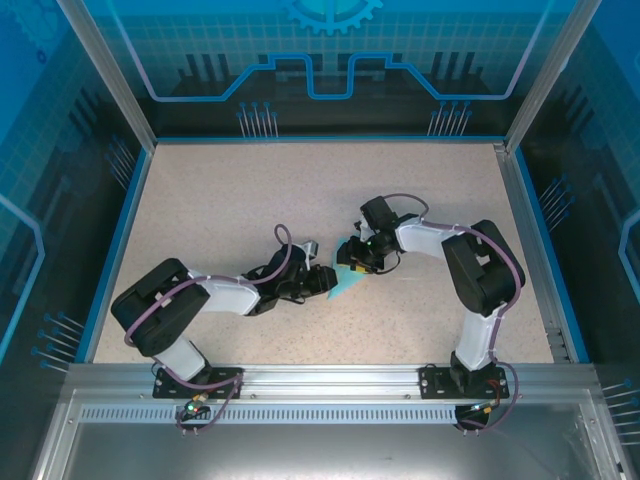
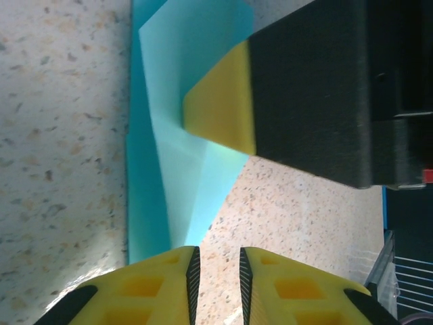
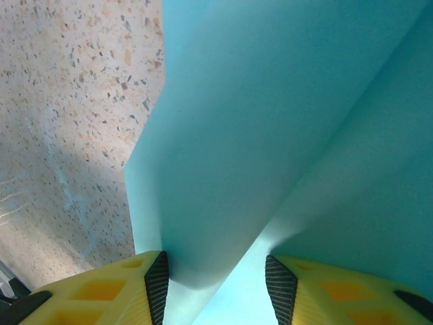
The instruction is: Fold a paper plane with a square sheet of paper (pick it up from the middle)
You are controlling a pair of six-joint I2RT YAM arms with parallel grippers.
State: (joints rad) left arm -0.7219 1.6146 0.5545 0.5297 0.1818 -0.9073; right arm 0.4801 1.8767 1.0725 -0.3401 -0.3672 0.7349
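The cyan sheet of paper (image 1: 345,284) lies partly folded on the table between both arms, with creases and a raised flap (image 2: 179,101). My right gripper (image 1: 353,262) is down on it, open. In the right wrist view a curled fold of the paper (image 3: 270,122) rises between the wide-apart jaws of the right gripper (image 3: 216,264), unclamped. One yellow finger of the right gripper (image 2: 223,101) presses on the sheet. My left gripper (image 2: 218,252) sits at the paper's near edge, jaws slightly apart with bare table between them; its spot in the top view is (image 1: 320,279).
The speckled beige table (image 1: 250,200) is bordered by blue edging and metal posts (image 1: 520,190). The right arm's black wrist body (image 2: 318,88) hangs close above the left gripper's view. Open tabletop lies to the far side and left.
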